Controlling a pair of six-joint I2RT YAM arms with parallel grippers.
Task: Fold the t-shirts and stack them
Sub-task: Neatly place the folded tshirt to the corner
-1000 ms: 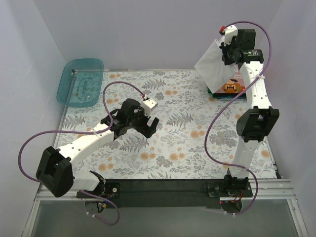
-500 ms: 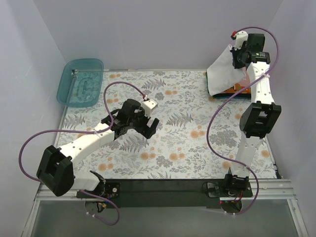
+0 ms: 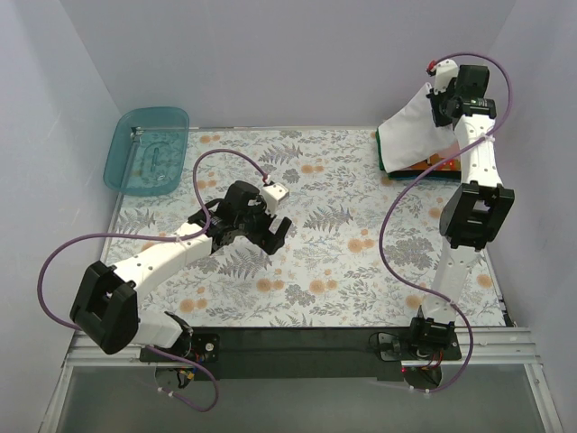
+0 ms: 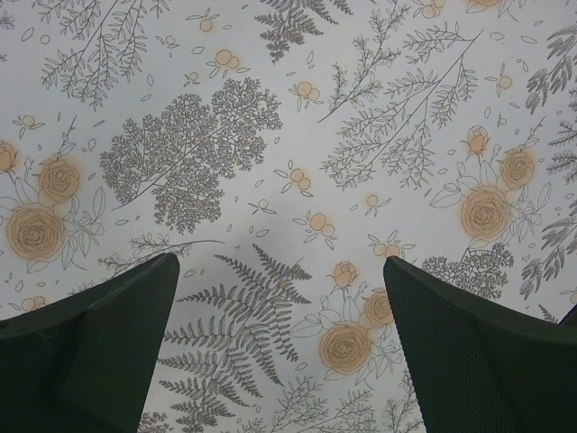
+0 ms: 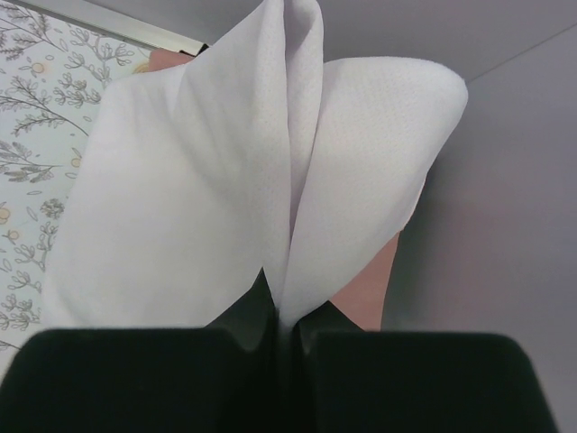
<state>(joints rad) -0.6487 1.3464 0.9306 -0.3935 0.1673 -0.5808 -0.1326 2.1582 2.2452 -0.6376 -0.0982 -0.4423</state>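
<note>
1. So, the right claw (image 3: 440, 94) is up high at the far right corner of the bench (image 3: 343, 271), clenched tight on a bunched fold of the white t-shirt (image 3: 410, 126).
2. From the right wrist view you can see that claw (image 5: 279, 316) pinching the white t-shirt (image 5: 207, 207) right where two layers of cloth come together, and the fabric spreads out into two lobes beyond the fingertips.
3. The white tee hangs from the grip like a slanted tent. Its lower edge drapes down onto the stack in that far right corner.
4. Under it there's a salmon-pink tee (image 3: 435, 162), only a sliver of it showing from overhead. The wrist view gives a bit of pink (image 5: 371, 289) peeking out beneath the white cloth. Can't make out any print from here.
5. At the bottom of the stack a dark green tee (image 3: 397, 171) shows as a thin edge along the left and near sides.
6. The left claw (image 3: 269, 236) is over the middle-left of the bench, jaws spread wide, nothing in them.
7. Its wrist view shows the left claw (image 4: 279, 271) with both dark fingers (image 4: 90, 343) apart and just the floral bench cover (image 4: 297, 135) between them.
8. A teal plastic tray (image 3: 122, 153) sits at the far left corner, well apart from both arms and from the shirts.
</note>
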